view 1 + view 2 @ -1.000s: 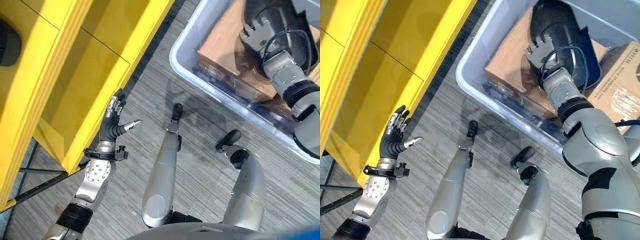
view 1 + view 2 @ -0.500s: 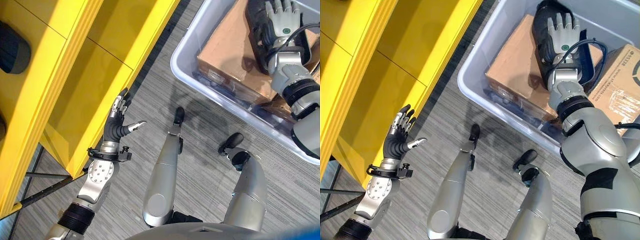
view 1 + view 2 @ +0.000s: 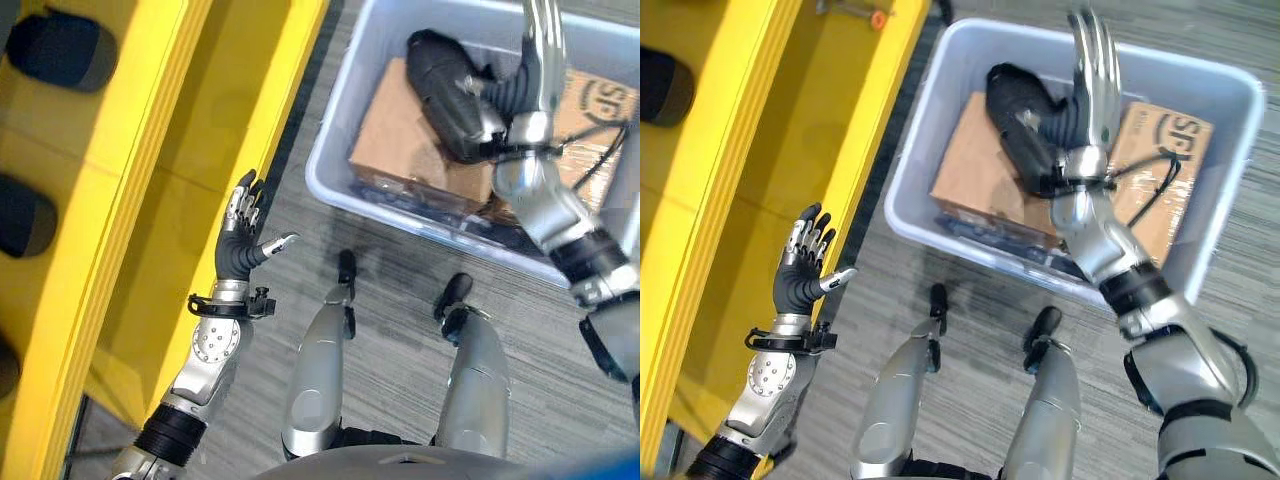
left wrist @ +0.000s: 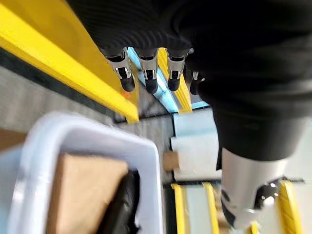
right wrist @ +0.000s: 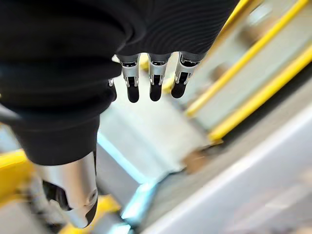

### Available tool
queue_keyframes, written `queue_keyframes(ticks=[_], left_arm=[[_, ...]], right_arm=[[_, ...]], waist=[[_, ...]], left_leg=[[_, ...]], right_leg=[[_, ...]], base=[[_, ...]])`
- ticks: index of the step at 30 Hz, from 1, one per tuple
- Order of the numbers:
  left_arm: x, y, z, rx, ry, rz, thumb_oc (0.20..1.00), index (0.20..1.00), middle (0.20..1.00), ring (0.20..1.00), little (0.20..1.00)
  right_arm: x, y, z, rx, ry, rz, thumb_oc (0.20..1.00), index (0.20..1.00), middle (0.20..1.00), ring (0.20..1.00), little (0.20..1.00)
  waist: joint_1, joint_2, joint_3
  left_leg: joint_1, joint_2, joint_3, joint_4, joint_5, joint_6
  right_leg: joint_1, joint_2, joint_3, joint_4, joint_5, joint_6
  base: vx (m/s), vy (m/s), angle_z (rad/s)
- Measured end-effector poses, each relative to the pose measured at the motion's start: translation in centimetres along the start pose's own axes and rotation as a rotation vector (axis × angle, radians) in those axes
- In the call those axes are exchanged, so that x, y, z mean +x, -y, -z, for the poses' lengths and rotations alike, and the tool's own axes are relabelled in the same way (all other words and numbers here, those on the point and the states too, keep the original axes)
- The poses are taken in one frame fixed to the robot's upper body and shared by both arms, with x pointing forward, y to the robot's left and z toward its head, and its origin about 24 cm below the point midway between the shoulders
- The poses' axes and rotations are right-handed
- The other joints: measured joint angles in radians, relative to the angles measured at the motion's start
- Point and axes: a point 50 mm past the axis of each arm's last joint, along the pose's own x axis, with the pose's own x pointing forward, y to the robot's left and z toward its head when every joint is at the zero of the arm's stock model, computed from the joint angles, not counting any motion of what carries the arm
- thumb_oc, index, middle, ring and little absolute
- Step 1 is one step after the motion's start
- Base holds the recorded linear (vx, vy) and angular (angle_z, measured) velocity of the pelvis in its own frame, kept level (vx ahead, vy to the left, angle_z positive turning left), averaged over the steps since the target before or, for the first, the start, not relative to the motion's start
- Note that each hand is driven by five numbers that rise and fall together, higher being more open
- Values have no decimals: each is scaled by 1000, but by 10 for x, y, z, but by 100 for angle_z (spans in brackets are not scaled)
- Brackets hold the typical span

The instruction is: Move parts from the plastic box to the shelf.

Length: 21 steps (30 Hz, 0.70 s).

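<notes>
While the right hand (image 3: 1092, 75) is raised with straight fingers over the plastic box (image 3: 940, 120), nothing is held.
At 9 o'clock, the left hand (image 3: 240, 235) is spread wide beside the yellow shelf (image 3: 130, 200).

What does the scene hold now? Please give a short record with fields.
box: grey plastic box on the floor, to the right of the shelf
contents: black part lying on a brown carton; a second carton beside it
shelf: yellow shelf, dark parts already on it
left hand: open, empty, beside the shelf edge
right hand: open, fingers straight, over the box, holding nothing
</notes>
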Motion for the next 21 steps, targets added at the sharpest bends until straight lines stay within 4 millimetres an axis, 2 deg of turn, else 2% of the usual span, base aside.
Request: queue_keyframes(ticks=[2,3,6,8,9,10,11,13,15,16,17,21], left_arm=[[0,0,0,-4,2,-16,1000,1000,1000,1000,1000],[1,1,0,-9,5,-23,1000,1000,1000,1000,1000],[3,10,0,-46,11,-42,1000,1000,1000,1000,1000],[11,14,-7,-38,65,-49,1000,1000,1000,1000,1000],[18,19,-24,-21,153,-68,1000,1000,1000,1000,1000],[19,22,-44,-44,238,-77,1000,1000,1000,1000,1000],[23,26,-71,-89,373,-81,1000,1000,1000,1000,1000],[31,37,-104,-170,556,-52,1000,1000,1000,1000,1000],[36,44,-109,-204,587,-46,1000,1000,1000,1000,1000],[40,48,-111,-217,594,-43,1000,1000,1000,1000,1000],[50,60,-107,-213,583,-25,1000,1000,1000,1000,1000],[64,74,-101,-234,520,-59,1000,1000,1000,1000,1000]], right_arm=[[-17,2,24,3,-107,-5,1000,1000,1000,1000,1000],[-24,4,34,5,-156,-5,1000,1000,1000,1000,1000],[-43,9,48,38,-216,-1,1000,1000,1000,1000,1000],[-61,18,44,116,-185,9,1000,1000,1000,1000,1000],[-83,20,44,155,-202,-13,1000,1000,1000,1000,1000],[-107,20,45,174,-226,-54,1000,1000,1000,1000,1000],[-132,19,53,163,-292,-97,1000,1000,1000,1000,1000],[-157,18,63,147,-356,-168,1000,1000,1000,1000,1000],[-157,17,65,141,-355,-181,1000,1000,1000,1000,1000],[-149,12,62,145,-331,-196,1000,1000,1000,1000,1000],[-126,5,52,179,-263,-187,1000,1000,1000,1000,1000],[-75,-2,14,232,-59,-154,1000,1000,1000,1000,1000]], waist=[[-12,-15,0],[-32,-19,0],[-70,-29,4],[-105,-36,5],[-133,-48,15],[-149,-54,16],[-184,-60,17],[-222,-68,10],[-225,-74,7],[-228,-81,0],[-227,-93,-7],[-223,-97,-10]], left_leg=[[37,5,18,-22,0,2],[56,8,33,-34,1,2],[123,19,62,-70,6,2],[154,27,77,-85,7,2],[186,34,93,-102,15,-6],[233,38,108,-124,11,0],[288,44,119,-144,9,-3],[327,57,136,-150,1,-6],[343,64,150,-151,0,-7],[347,69,154,-149,-3,-10],[350,75,162,-149,-3,-10],[342,87,169,-143,-2,-9]], right_leg=[[24,14,13,-32,14,3],[43,23,15,-51,23,7],[96,42,27,-98,42,9],[123,64,32,-133,59,7],[147,83,42,-156,64,14],[188,87,43,-177,67,16],[234,99,53,-197,68,19],[264,112,68,-210,70,19],[276,122,74,-220,74,19],[276,129,79,-221,76,18],[272,138,82,-219,77,16],[261,152,86,-215,78,10]], base=[[12,75,-34],[24,79,-36],[-26,70,-27],[-13,54,-36],[34,22,-31],[24,-20,-40],[39,-46,-33],[40,-56,-29],[32,-67,-26],[17,-72,-30],[14,-100,-21],[3,-75,-7]])
